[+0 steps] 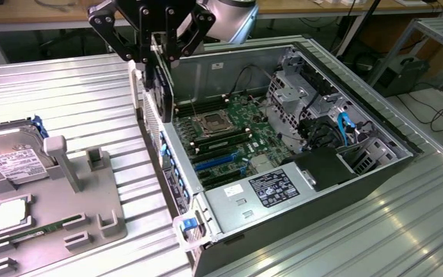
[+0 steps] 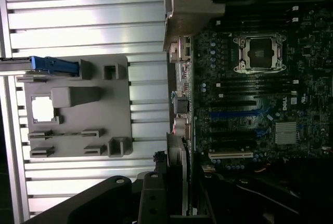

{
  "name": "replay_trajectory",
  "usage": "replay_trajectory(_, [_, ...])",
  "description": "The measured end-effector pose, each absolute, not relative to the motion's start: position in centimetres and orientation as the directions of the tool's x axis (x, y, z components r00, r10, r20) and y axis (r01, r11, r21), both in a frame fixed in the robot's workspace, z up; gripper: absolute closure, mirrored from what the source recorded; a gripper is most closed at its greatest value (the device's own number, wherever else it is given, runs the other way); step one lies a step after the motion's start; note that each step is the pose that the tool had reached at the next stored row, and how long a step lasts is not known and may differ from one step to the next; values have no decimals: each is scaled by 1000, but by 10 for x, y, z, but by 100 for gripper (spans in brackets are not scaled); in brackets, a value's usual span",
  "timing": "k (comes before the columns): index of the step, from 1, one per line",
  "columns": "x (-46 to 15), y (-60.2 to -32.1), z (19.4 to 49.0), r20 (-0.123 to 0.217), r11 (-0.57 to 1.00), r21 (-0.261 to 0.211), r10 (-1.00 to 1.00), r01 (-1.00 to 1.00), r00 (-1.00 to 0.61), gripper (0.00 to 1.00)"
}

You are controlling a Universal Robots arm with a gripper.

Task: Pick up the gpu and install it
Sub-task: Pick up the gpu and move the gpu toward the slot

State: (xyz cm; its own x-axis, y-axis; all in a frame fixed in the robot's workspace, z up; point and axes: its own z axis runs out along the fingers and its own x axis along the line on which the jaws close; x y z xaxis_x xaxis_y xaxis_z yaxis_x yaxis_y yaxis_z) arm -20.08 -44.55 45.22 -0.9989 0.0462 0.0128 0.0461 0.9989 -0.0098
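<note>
The pincer (image 1: 160,55) is clenching the gpu (image 1: 164,86) between its black fingers, gripping the card by its upper edge. The card is hanging upright and edge-on, dark face showing. It is hovering right over the wall of the open computer case (image 1: 375,167) on the exterior view's left, above the rim and not seated in anything. The motherboard (image 1: 237,133) is lying exposed inside the case. Its CPU socket (image 1: 210,122) is sitting open and its blue slots (image 1: 217,161) are waiting further along the board, apart from the card. In the wrist view the card is running along the edge of the board, beside those slots. Off on the exterior view's left, a grey holder tray (image 1: 60,202) is resting on the ribbed metal table (image 1: 67,86). It is carrying a hard drive (image 1: 10,156) propped at one end.
</note>
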Motion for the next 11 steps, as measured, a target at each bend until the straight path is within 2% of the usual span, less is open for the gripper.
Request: replay_trajectory(11, [-187, -446, 452, 13, 999, -10, 46, 46, -999, 72])
